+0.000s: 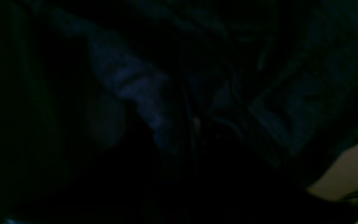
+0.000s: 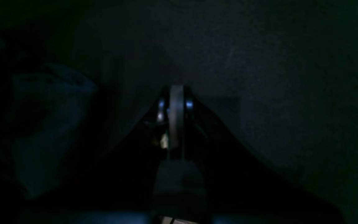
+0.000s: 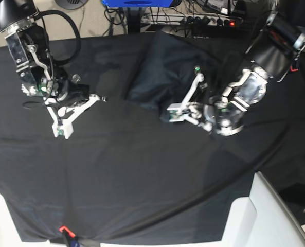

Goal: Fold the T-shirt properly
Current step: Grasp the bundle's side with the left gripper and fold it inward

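Observation:
The dark charcoal T-shirt (image 3: pixel 157 72) lies partly folded at the back middle of the black table cloth (image 3: pixel 142 170). My left gripper (image 3: pixel 172 111) is at the shirt's near right corner, shut on its edge. In the very dark left wrist view, folds of the T-shirt (image 1: pixel 129 77) fill the frame and run together at the left gripper (image 1: pixel 196 123). My right gripper (image 3: pixel 63 131) rests low over bare black cloth at the left, well apart from the shirt. Its fingers (image 2: pixel 176 102) are pressed together with nothing between them.
A power strip with cables (image 3: pixel 209 20) and a blue object (image 3: pixel 137 2) stand behind the table. White panels (image 3: pixel 265 216) lie at the front right corner. A black cable (image 3: pixel 65 20) loops by the right arm.

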Tool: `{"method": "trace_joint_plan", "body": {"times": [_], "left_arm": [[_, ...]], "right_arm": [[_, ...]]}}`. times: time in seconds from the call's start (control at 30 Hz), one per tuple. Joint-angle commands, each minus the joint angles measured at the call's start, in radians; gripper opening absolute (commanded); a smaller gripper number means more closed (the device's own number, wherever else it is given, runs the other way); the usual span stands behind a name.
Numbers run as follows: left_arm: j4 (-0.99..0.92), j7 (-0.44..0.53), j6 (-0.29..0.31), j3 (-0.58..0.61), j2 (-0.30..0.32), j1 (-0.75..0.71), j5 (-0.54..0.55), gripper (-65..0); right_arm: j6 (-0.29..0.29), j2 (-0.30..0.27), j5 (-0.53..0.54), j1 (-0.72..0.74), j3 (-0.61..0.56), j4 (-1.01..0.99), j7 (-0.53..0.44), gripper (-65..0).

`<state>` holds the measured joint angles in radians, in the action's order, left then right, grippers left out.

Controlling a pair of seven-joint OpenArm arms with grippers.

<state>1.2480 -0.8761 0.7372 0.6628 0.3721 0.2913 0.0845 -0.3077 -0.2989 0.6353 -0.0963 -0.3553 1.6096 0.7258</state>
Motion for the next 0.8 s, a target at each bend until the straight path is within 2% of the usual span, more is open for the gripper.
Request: {"method": "trace_joint_plan", "body": {"times": [0.0,0.17,0.37,0.43,0.57,0.77], "left_arm": [[-0.012,-0.032,-0.039,0.001,-0.002,0.012,-0.119,-65.0],[-0.037,0.064,-0.039,0.002,-0.075,0.044,-0.306,-65.0],[-0.084,0.094,-0.039,0.002,-0.143,0.084,-0.411,-65.0],[-0.083,0.096,-0.039,0.028,-0.144,0.093,-0.427,-65.0],[-0.083,0.096,-0.039,0.173,-0.120,0.124,-0.424,-65.0],[0.059,0.097,-0.039,0.226,-0.074,0.115,-0.424,-65.0]], "right_arm": [[0.000,-0.006,0.005,0.013,0.011,0.013,-0.013,-65.0],[0.000,-0.006,0.005,0.013,0.011,0.013,-0.013,-65.0],[-0.002,-0.006,0.005,0.013,0.011,-0.038,-0.019,-65.0],[-0.002,-0.006,0.005,0.016,0.012,-0.070,-0.021,-65.0],[-0.002,-0.006,0.005,0.022,0.023,-0.110,-0.022,-65.0],[-0.002,-0.001,0.005,0.019,0.129,-0.111,-0.019,-65.0]]}}
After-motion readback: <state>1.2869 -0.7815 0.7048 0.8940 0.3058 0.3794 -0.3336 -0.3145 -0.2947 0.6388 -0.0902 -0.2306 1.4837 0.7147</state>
